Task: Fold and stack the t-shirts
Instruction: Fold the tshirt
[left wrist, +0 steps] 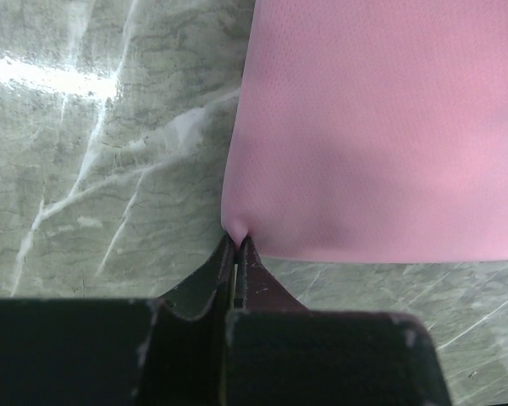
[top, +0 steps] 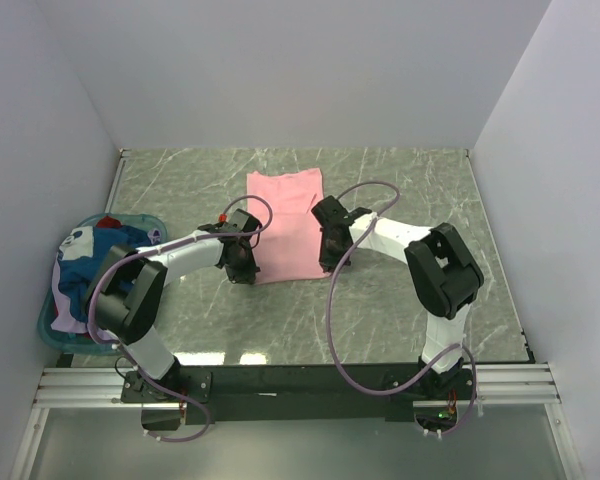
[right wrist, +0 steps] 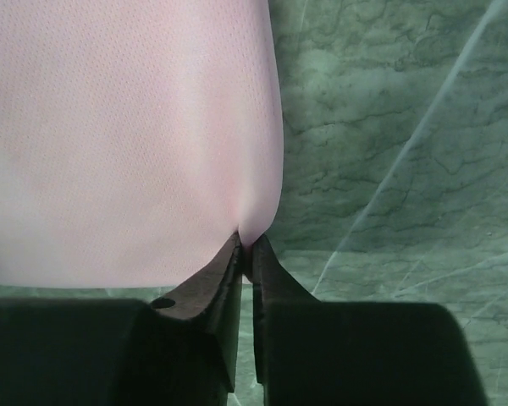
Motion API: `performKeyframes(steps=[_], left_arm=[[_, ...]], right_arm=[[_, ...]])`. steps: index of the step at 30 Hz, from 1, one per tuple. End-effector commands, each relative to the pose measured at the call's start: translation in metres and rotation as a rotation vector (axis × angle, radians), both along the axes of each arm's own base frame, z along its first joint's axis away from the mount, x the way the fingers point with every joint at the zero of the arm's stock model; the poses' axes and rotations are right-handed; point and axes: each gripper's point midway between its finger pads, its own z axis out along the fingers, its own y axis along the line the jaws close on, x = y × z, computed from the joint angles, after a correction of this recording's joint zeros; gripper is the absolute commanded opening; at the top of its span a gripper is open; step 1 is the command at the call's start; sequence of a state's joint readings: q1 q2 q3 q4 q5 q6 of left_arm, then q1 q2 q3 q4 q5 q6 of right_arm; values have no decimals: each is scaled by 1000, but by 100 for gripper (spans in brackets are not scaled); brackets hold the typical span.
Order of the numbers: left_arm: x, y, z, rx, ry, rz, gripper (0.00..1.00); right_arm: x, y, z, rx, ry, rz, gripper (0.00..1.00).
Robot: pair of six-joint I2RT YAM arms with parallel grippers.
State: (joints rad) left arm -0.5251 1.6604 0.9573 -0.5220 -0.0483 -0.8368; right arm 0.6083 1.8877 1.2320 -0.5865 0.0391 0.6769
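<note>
Your pink t-shirt (top: 285, 225) lies flat near the middle of the table (top: 430, 200), a little toward the far side. It is a plain, smooth, narrow rectangle with its long sides running away from you and no sleeves sticking out. Its weave shows a fine dotted texture in both wrist views. Your left gripper (left wrist: 237, 247) has its fingers pressed together on the shirt's near left corner, where the cloth draws into a small pucker. Your right gripper (right wrist: 247, 251) pinches the near right corner the same way, with a similar pucker at its fingertips. Between the two pinches the near hem runs straight and lies on the green-grey marbled surface. Well apart from it, at the table's left edge, the teal basket (top: 48, 325) holds the bunched shirts (top: 95, 265). They are a heap of blue, white, red and purple cloth that rises above the rim, and you cannot tell one garment from another in it.
</note>
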Motion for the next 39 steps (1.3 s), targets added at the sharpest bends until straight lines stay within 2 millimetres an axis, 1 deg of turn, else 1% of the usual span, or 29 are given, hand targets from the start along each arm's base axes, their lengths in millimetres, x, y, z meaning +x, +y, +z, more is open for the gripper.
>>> performKeyframes(steps=[1,3,5,7,8,9,10,11,12,15,16,17,18,19,20,22,25,26,27,28,29,30,31,32,34,35,36,37,39], left_arm=[[-20,7,-3,26,72,2,1],[-22,8,3,30,71,4,1],[-26,8,11,19,65,-2,1],[-38,9,14,17,84,-16,1],[-45,5,22,-3,76,-34,1],[-52,6,24,1,84,-42,1],[-66,10,23,14,110,-50,1],[-74,8,32,2,91,-66,1],[-90,14,29,17,120,-70,1],[-120,8,42,-52,129,-94,1],[-137,14,37,-42,168,-94,1],[-148,11,46,-76,156,-96,1],[-158,9,48,-95,174,-102,1],[-168,10,47,-109,190,-104,1],[-177,7,54,-145,185,-111,1],[-186,3,61,-198,201,-119,1],[-177,-3,78,-238,140,-113,1],[-173,-4,81,-234,130,-110,1],[-169,-4,84,-228,124,-106,1],[-160,-8,93,-228,93,-104,1],[-154,-8,94,-214,91,-105,1],[-147,-11,102,-219,72,-105,1],[-142,-12,105,-218,61,-107,1],[-135,-12,106,-205,50,-103,1],[-123,-14,116,-212,20,-97,1],[-116,-11,117,-203,12,-89,1],[-110,-12,126,-213,-9,-87,1],[-102,-8,128,-207,-20,-75,1],[-91,-7,138,-217,-50,-66,1]], right_arm=[[-31,-18,-24,-77,117,13,9],[-31,-21,-20,-81,107,16,0],[-36,-25,-15,-99,119,36,0],[-45,-26,-9,-89,131,61,0],[-52,-27,-6,-85,145,72,0],[-61,-30,-6,-87,160,86,0],[-67,-30,2,-82,146,111,0],[-83,-32,3,-77,184,132,0],[-91,-29,13,-63,169,162,0],[-126,-34,25,-30,206,206,0],[-140,-35,28,-31,224,229,0],[-154,-39,27,-30,250,236,0],[-162,-38,34,-8,240,243,0],[-172,-41,37,-10,257,256,0],[-183,-44,36,-8,274,265,0],[-191,-45,47,23,268,274,0],[-187,-48,61,15,241,286,0],[-179,-42,72,25,214,292,0],[-174,-42,75,13,209,303,0],[-171,-43,80,-2,201,306,0],[-161,-36,91,11,168,309,0],[-155,-36,95,8,159,311,0],[-151,-36,99,5,153,311,0],[-143,-31,109,21,128,314,0],[-134,-31,114,18,130,317,0],[-127,-26,123,31,109,322,0],[-122,-26,123,26,110,329,0],[-116,-25,130,33,101,324,0],[-109,-24,131,42,111,329,0]])
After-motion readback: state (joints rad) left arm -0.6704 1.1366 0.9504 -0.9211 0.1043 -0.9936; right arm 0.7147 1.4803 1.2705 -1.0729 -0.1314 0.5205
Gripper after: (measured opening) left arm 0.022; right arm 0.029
